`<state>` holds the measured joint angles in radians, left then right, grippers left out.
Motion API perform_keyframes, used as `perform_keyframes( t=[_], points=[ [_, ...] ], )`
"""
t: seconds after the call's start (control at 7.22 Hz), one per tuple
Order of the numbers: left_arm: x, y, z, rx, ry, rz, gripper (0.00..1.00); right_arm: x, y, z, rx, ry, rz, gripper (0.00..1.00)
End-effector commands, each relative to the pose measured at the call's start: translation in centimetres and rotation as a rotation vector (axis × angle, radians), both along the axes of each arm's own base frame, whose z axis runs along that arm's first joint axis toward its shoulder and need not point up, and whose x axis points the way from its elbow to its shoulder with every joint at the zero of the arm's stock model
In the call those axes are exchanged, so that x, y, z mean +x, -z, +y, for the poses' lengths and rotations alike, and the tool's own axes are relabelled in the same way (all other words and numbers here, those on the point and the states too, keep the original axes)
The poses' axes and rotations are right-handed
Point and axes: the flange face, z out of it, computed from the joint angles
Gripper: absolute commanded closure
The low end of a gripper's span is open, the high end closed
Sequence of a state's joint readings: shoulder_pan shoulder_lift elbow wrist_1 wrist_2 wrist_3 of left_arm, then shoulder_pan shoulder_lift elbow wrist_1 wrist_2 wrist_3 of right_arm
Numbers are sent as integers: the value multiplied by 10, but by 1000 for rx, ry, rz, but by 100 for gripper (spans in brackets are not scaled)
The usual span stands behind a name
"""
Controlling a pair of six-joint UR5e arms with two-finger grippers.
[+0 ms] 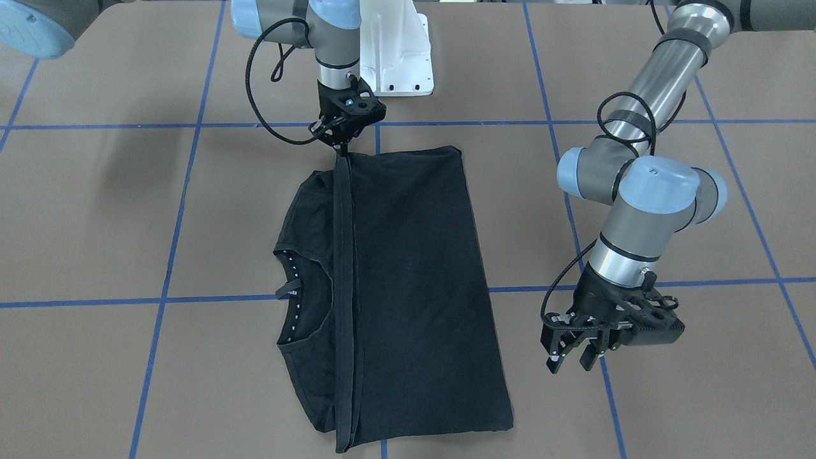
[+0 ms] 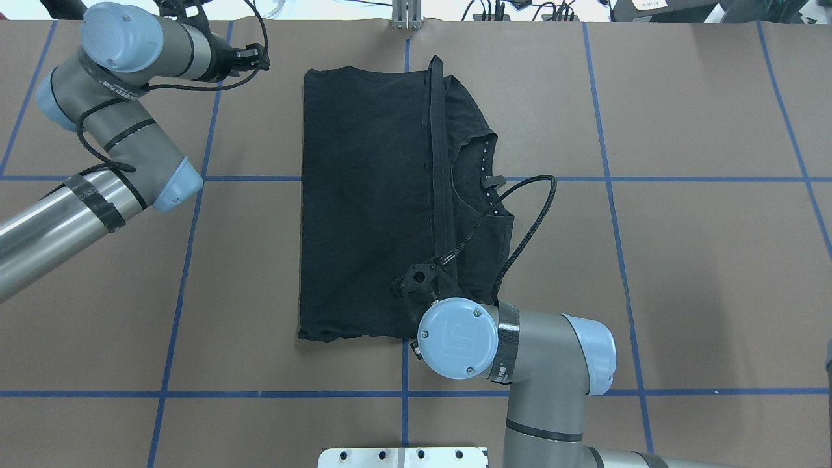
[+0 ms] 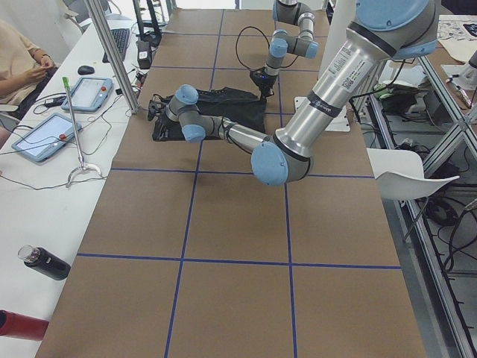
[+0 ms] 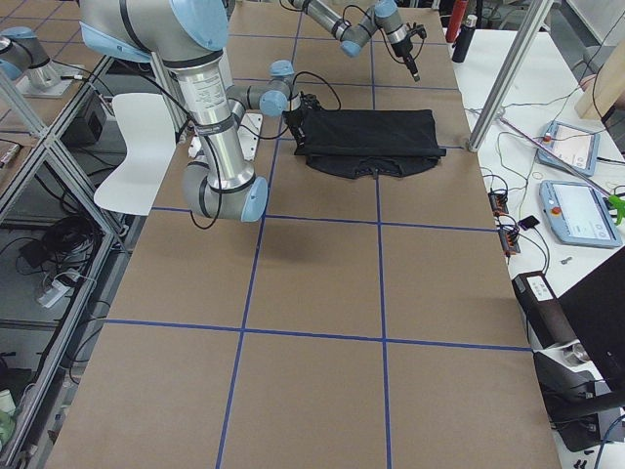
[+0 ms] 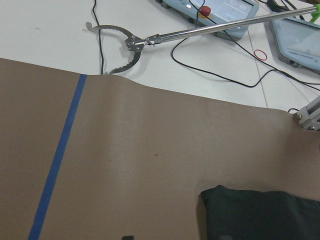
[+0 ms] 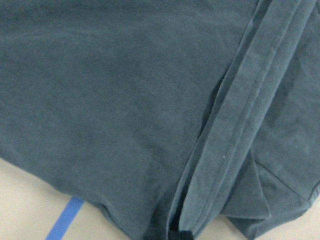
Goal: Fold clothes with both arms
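Note:
The black T-shirt (image 1: 414,274) lies on the brown table, folded lengthwise, with its hem band laid across the body and the white-dotted collar (image 1: 293,287) showing beside it. In the overhead view the T-shirt (image 2: 364,214) sits mid-table. My right gripper (image 1: 343,148) is at the shirt's edge nearest the robot, shut on the end of the hem band. Its wrist view is filled with cloth (image 6: 125,100). My left gripper (image 1: 572,362) hangs open and empty over bare table, well off the shirt's side. A shirt corner (image 5: 265,215) shows in the left wrist view.
The white base pedestal (image 1: 395,48) stands just behind the right gripper. Blue tape lines (image 1: 178,210) grid the table. Beyond the far edge a white side table holds tablets (image 3: 45,138), cables and a metal grabber tool (image 5: 120,40). A person (image 3: 19,60) sits there.

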<state>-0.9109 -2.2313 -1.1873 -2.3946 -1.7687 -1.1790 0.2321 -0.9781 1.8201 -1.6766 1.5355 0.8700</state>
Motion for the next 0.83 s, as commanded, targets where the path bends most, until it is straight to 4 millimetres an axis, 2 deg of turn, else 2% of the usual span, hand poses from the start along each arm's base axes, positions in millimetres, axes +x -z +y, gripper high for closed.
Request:
perform_keyframes(
  t=[0.0,0.28,0.42,0.55,0.69],
  points=[
    [1,2,0,-1,0,3,35,0,5,-1,2,-3,-8,47],
    [2,0,1,-3,0,3,35,-2,4,0,0,-3,-5,41],
    [2,2,1,-1,-1,5,35,-2,2,1,-3,-4,-3,42],
    [2,1,1,-2,0,4,35,-3,1,0,-6,-9,1,51],
    [1,1,1,-2,1,4,35,-4,-1,0,-9,-9,5,92]
  ],
)
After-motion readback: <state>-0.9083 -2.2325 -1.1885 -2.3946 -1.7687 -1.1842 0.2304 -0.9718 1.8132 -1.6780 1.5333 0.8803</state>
